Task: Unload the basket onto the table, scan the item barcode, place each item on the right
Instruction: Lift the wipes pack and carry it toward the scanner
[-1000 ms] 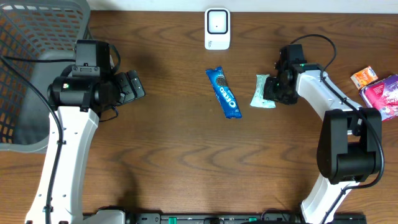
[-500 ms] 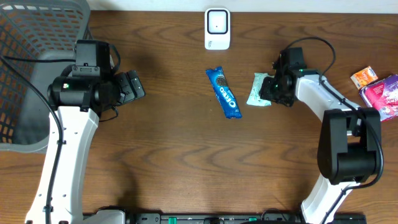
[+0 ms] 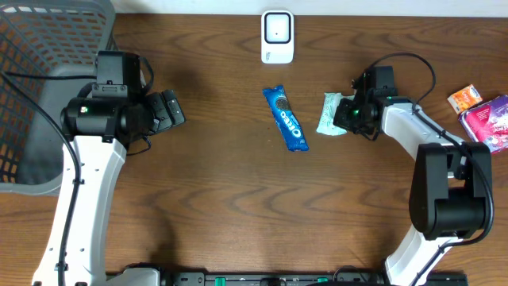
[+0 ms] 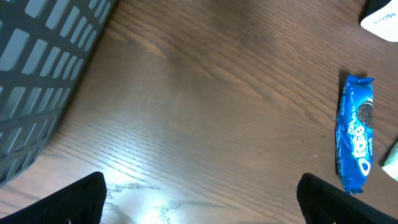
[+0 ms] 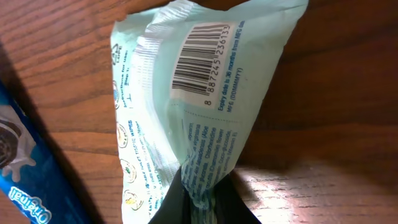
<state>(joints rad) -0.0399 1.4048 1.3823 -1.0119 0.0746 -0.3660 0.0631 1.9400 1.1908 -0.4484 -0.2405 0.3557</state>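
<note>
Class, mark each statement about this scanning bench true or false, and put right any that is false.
1. The right gripper is shut on the pale green wipes packet. True.
2. In the overhead view the Oreo pack lies right of the wipes packet. False: it lies left of it, on the table.
3. The left gripper grips the Oreo pack. False: it is open, holds nothing and is well apart from the pack.
4. The barcode on the wipes packet faces the right wrist camera. True.
5. The white scanner stands at the table's far edge, apart from both packs. True.
</note>
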